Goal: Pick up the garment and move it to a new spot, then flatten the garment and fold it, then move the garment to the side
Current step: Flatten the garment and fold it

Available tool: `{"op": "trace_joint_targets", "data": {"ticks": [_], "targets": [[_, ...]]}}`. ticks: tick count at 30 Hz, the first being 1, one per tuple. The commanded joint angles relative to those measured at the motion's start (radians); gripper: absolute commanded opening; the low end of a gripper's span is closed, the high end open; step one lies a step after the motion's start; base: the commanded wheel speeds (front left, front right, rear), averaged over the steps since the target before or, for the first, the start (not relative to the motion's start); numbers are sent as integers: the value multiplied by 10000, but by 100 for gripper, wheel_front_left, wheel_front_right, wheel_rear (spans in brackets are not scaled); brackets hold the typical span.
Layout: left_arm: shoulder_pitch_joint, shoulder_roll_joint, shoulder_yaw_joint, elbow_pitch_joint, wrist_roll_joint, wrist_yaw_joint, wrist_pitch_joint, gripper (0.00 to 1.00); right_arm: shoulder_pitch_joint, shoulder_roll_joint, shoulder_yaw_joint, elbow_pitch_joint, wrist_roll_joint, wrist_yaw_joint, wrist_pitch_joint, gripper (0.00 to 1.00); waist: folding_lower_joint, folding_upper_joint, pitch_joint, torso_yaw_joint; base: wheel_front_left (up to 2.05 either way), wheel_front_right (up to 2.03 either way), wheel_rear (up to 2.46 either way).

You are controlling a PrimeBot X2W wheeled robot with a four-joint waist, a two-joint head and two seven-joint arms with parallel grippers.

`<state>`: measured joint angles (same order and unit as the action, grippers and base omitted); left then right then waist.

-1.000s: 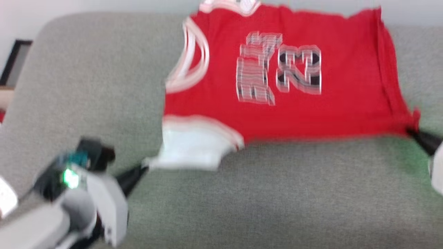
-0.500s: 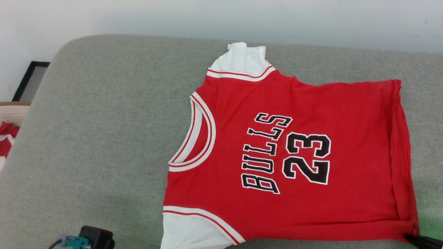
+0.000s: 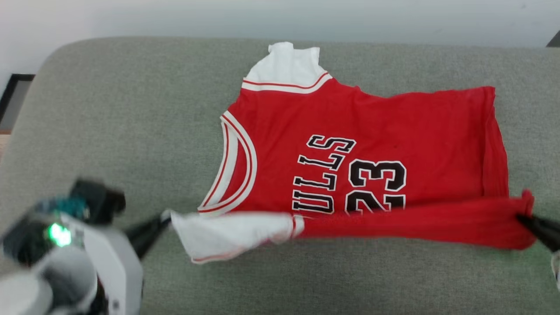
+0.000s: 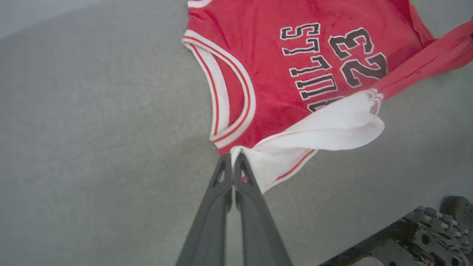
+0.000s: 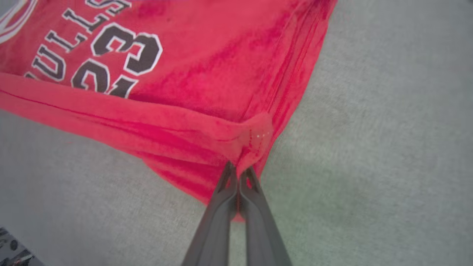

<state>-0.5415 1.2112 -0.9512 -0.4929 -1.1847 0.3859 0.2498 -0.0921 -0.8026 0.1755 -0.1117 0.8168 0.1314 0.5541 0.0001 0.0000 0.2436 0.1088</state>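
The garment lies lettering-up on the grey cushion, its long axis running from the left tool at the neck end to the right tool at the hem. Both tools are clamped on its near edge, which is stretched between them.

On the garment black letters read "BULLS". The number 23 stands just beside them.
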Motion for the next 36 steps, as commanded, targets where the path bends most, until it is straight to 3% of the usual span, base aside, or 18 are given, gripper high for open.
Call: {"op": "trace_joint_targets", "data": {"ticks": [1, 9, 15, 21, 31, 33, 34, 35, 36], "targets": [[-691, -276, 149, 346, 225, -398, 375, 0, -572, 227, 58, 118, -214, -14, 112, 0, -1, 0, 219, -132, 0, 0, 0], [-3225, -2183, 94, 3468, 910, -2415, 1565, 0, -2953, 931, 1062, 1521, -875, -14, 195, 0, -1, 0, 753, -418, 0, 0, 0], [-3980, -3601, -340, 6055, 801, -3447, 2059, 0, -4006, 1315, 1958, 2912, -857, -13, 41, 0, -1, 0, 985, -586, 0, 0, 0], [-4158, -4559, -610, 8050, 439, -3954, 2493, 0, -4661, 1545, 2872, 3940, -534, -13, -72, 0, -1, 0, 1093, -692, 0, 0, 0], [-4267, -5572, -717, 10141, -23, -4042, 3023, 4, -5325, 1723, 3799, 4972, -40, -14, -168, 0, -1, 0, 1088, -653, 0, 0, 0], [-4442, -5685, -612, 10440, -34, -4077, 2850, 61, -5495, 1713, 4035, 5153, 85, -13, -203, 0, -1, 0, 978, -599, 0, 0, 0], [-4442, -5685, -612, 10440, -34, -4077, 2850, 61, -5495, 1713, 4035, 5153, 85, -13, -203, 0, -1, 0, 978, -599, 0, 0, 0], [-4474, -5702, -586, 10508, -19, -4057, 2793, 99, -5531, 1675, 4122, 5179, 128, -13, -220, 0, -1, 0, 918, -562, 0, 0, 0], [-4483, -5714, -569, 10560, -54, -4023, 2801, 100, -5560, 1640, 4186, 5213, 155, -13, -221, 0, -1, 0, 855, -530, 0, 0, 0]]}}
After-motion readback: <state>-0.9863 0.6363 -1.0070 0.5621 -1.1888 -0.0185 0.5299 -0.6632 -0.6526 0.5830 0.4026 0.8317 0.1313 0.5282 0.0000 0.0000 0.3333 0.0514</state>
